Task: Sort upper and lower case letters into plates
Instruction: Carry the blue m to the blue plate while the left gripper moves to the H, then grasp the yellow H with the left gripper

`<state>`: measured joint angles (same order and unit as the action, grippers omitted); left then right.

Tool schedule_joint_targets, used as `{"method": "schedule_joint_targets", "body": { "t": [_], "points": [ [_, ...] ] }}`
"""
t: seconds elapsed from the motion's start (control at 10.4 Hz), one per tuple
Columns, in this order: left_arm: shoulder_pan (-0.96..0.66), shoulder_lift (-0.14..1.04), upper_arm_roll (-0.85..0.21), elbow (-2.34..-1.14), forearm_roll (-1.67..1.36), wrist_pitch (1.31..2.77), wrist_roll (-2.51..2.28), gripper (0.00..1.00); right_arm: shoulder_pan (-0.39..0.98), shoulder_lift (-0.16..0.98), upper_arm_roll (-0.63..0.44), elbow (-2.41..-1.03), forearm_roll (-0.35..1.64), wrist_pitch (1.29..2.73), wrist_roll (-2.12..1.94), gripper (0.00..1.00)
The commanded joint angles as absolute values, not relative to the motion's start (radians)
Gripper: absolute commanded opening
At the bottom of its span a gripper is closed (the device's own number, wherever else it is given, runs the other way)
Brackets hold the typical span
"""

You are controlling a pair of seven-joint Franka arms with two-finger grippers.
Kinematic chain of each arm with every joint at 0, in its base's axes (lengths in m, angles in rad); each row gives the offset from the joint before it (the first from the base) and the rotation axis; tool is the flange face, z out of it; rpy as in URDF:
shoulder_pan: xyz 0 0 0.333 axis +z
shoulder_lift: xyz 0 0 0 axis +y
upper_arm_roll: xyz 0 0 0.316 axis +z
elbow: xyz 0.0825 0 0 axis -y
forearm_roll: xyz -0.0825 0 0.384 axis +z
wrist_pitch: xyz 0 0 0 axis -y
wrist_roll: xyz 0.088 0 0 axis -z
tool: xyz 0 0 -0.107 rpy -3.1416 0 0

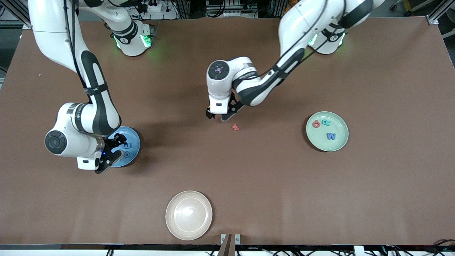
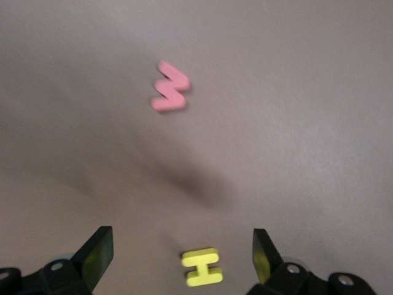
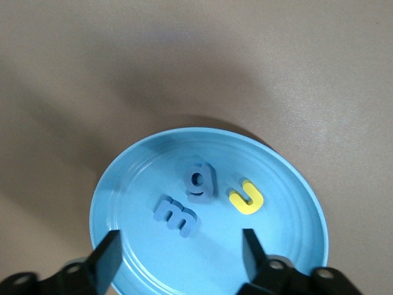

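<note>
Brown table (image 1: 249, 185): cream plate (image 1: 188, 215) apart, nearest the camera.

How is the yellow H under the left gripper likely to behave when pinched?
The yellow H looks chunky and foam-like, so probably light and stiff. It lies flat on the table, unlikely to roll. Being small between the open left gripper, it may skid if nudged.

Brown worktop (image 1: 227, 177): matt, cloth-like cover, faint creases. Round blue plate (image 3: 288, 184): smooth glossy plastic look, ringed rim. Pale green plate (image 1: 339, 142) and cream-beige plate (image 1: 188, 227): same smooth finish, beige one shows a soft highlight. Chunky letters look like matt foam: blue g (image 3: 199, 181), blue m (image 3: 176, 215), yellow u (image 3: 247, 198), yellow H (image 2: 202, 267), red w (image 2: 170, 87). Arm shells (image 1: 85, 117): glossy white plastic, black matt joints.
</note>
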<state>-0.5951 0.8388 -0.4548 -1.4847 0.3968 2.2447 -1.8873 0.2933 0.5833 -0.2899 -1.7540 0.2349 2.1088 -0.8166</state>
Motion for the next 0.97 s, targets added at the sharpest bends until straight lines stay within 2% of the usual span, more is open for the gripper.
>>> {"method": "schedule_joint_targets", "body": {
  "t": [0.0, 0.77, 0.87],
  "points": [
    [-0.727, 0.934, -0.367, -1.359, 0.347, 2.229, -1.855, 1.0, 0.275, 0.565, -0.276, -1.763, 0.242, 2.102, -0.839, 1.0],
    [-0.732, 0.957, -0.354, -1.348, 0.27, 2.238, -1.886, 1.0, 0.275, 0.569, -0.276, -1.758, 0.235, 2.106, -0.839, 1.0],
    [-0.736, 0.959, -0.354, -1.348, 0.27, 2.238, -1.894, 0.97, 0.275, 0.571, -0.275, -1.755, 0.226, 2.106, -0.839, 1.0]
  ]
}}
